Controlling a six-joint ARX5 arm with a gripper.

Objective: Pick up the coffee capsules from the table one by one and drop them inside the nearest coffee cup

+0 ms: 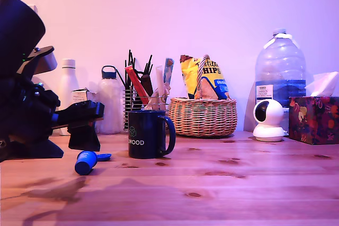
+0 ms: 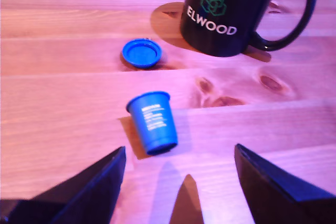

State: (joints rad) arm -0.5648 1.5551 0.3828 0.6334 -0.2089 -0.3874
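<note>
Exterior view: knotty wooden table (image 1: 238, 183), pale wall behind — gripper (image 1: 85, 125) at far left, a blue capsule (image 1: 86, 162) near the mug (image 1: 148, 133). Wrist view: fingers (image 2: 94, 192) spread wide, empty; one capsule (image 2: 153, 122) on its side, a flat blue lid just beside the mug (image 2: 231, 11).

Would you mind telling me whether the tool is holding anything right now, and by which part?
Nothing is held. The tool is open, and a capsule on its side and a flat lid lie on the table beyond its fingers.
</note>
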